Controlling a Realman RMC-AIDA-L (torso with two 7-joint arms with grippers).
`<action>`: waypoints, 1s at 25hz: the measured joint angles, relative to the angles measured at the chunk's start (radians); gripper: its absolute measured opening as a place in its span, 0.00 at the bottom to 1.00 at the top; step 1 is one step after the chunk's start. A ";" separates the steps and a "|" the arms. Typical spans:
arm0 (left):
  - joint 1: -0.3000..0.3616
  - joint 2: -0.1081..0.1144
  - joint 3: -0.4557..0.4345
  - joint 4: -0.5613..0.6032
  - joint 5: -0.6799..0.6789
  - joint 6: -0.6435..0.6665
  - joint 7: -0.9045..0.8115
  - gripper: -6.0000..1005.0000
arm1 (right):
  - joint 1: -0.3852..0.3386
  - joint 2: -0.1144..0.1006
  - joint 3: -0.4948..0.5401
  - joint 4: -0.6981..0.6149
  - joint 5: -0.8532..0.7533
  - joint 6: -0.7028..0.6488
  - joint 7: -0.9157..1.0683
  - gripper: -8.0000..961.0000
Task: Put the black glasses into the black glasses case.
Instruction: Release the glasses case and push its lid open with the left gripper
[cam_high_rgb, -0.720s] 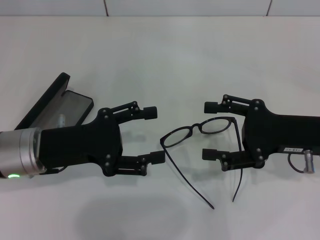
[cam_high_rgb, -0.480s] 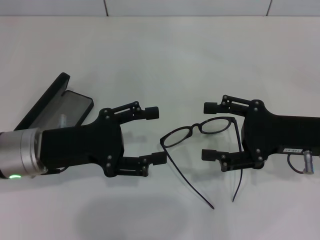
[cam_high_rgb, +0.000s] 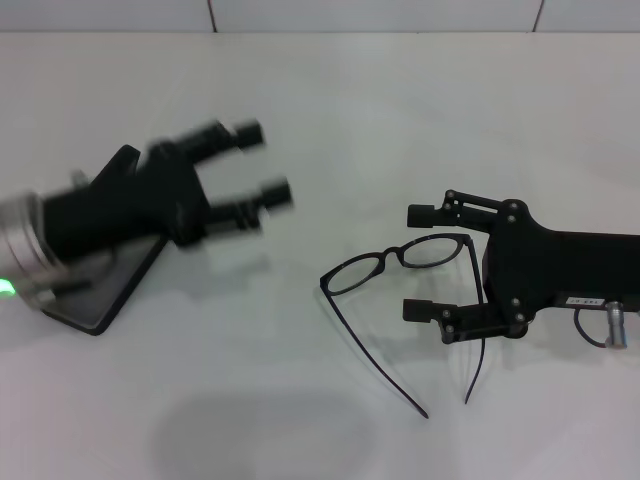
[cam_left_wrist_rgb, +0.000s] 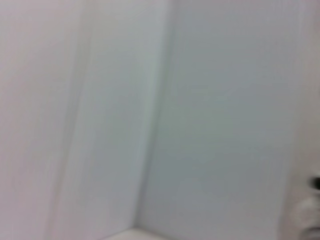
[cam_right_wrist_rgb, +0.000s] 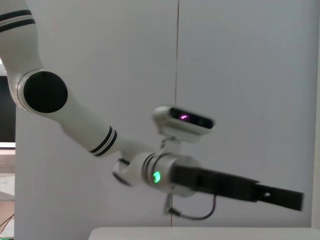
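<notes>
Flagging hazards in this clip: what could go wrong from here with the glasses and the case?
The left gripper, open, hangs above the open black glasses case and could knock its lid. The right gripper is open well above one lens of the black glasses, whose unfolded temples may snag or not fit the case.

Glasses mid-surface, case far left, one gripper at each side.

The black glasses (cam_high_rgb: 400, 262) lie on the surface (cam_high_rgb: 330, 110) right of centre, temples unfolded toward the near edge. The right gripper (cam_high_rgb: 418, 262) hovers high above their right end, one finger behind the frame and one in front. Well apart to the left, the black glasses case (cam_high_rgb: 100, 300) lies under the left gripper (cam_high_rgb: 264, 163).
</notes>
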 joint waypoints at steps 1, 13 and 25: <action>0.000 0.007 -0.015 0.046 0.007 -0.029 -0.084 0.88 | 0.000 0.000 0.000 0.000 0.000 0.000 0.000 0.92; 0.071 -0.003 -0.048 0.721 0.511 -0.220 -0.738 0.84 | -0.022 -0.001 0.000 0.002 0.000 -0.005 0.000 0.92; 0.120 -0.071 -0.103 0.846 0.757 -0.269 -0.810 0.79 | -0.021 -0.001 0.000 0.001 0.000 0.000 -0.004 0.92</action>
